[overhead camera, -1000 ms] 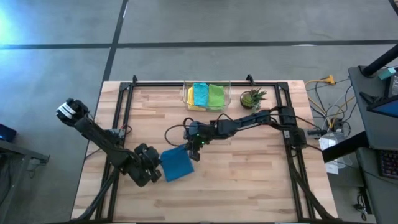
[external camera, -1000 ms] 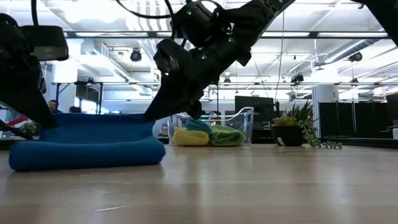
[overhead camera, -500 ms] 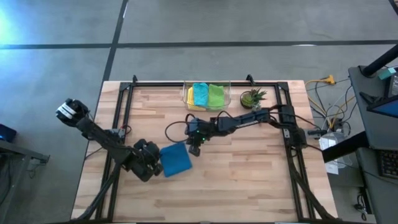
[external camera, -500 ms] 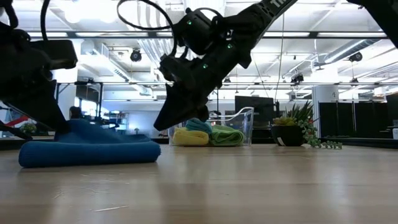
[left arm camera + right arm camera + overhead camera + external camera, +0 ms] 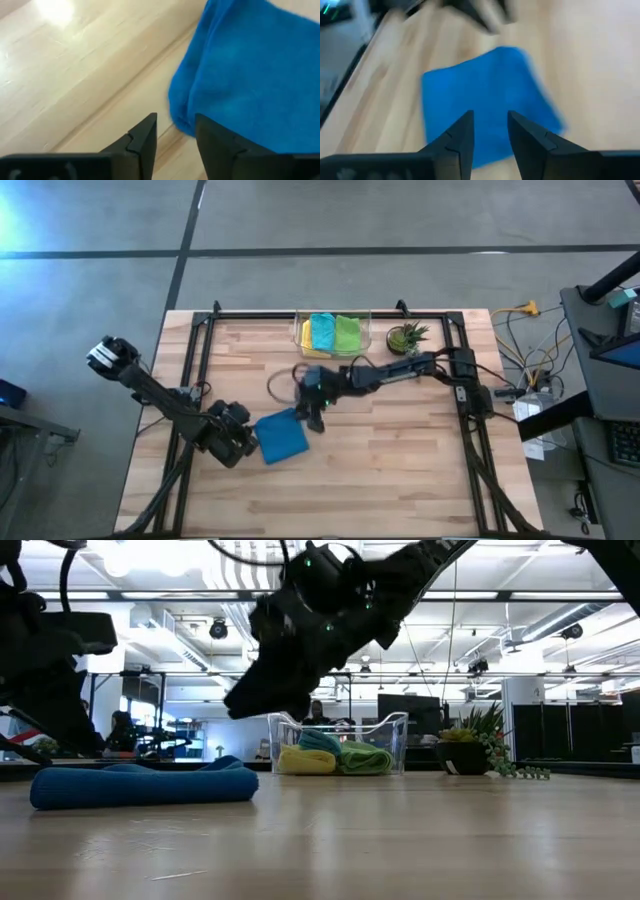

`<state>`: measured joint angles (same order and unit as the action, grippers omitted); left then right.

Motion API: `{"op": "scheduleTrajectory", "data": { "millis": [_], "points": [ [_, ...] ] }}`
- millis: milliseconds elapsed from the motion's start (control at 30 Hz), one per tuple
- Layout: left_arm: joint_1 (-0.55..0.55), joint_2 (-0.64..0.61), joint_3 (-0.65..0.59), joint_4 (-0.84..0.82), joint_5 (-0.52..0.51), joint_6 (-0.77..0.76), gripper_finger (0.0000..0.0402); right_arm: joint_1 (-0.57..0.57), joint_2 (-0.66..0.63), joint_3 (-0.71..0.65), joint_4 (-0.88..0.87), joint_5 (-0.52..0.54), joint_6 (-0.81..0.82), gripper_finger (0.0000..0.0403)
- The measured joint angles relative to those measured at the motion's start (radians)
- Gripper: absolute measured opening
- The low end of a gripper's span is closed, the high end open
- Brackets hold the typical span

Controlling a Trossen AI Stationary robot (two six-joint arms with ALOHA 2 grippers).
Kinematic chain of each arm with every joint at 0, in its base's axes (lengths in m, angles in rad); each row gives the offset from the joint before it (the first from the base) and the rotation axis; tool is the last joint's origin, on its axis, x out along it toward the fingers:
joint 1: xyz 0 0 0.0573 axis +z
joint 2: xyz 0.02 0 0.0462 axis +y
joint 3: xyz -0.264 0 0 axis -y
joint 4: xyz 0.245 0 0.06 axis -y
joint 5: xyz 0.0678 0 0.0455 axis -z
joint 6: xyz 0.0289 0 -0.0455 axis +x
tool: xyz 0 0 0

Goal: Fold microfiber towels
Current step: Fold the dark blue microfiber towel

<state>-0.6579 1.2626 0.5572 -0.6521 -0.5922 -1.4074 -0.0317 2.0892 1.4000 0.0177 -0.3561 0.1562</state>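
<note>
1. Folded blue towel [image 5: 283,438] flat on the wooden table [image 5: 400,470], left of centre, held by nothing.
2. Just beside its left edge: left gripper [image 5: 243,442], low over the table, fingers [image 5: 142,140] apart with a narrow gap, empty.
3. Above its far right corner: right gripper [image 5: 316,420], raised clear of the cloth, fingers [image 5: 460,137] slightly apart, empty.
4. At the table's far edge: clear bin [image 5: 303,332] with yellow towel [image 5: 307,338], teal towel [image 5: 323,332] and lime green towel [image 5: 346,335].
5. Right of the bin: small potted plant [image 5: 406,337].

Bright overhead lighting (ceiling strips glare in the low view); right wrist view motion-blurred.
</note>
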Motion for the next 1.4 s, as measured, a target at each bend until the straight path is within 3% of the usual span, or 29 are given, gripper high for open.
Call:
{"op": "scheduleTrajectory", "data": {
  "millis": [267,500,800,967,1200,1400],
  "points": [
    [0.000,-0.018,0.000,0.073,0.011,-0.001,0.0130,0.107,0.064,-0.001,0.066,0.021,-0.191,0.0148],
    [0.000,-0.018,0.000,0.124,0.058,-0.001,0.0130,0.104,0.076,0.005,0.235,0.098,-0.155,0.0246],
    [0.000,-0.020,0.000,0.129,0.086,-0.001,0.0130,0.116,0.092,0.015,0.197,0.181,-0.207,0.0365],
    [0.000,-0.020,0.000,0.130,0.087,-0.001,0.0130,0.114,0.132,0.053,0.164,0.175,-0.190,0.0372],
    [0.000,-0.020,0.000,0.144,0.091,-0.001,0.0130,0.112,0.253,0.213,-0.047,0.179,-0.193,0.0373],
    [0.000,-0.020,0.000,0.153,0.093,-0.001,0.0130,0.108,0.274,0.285,-0.260,0.203,-0.201,0.0373]
  ]
}}
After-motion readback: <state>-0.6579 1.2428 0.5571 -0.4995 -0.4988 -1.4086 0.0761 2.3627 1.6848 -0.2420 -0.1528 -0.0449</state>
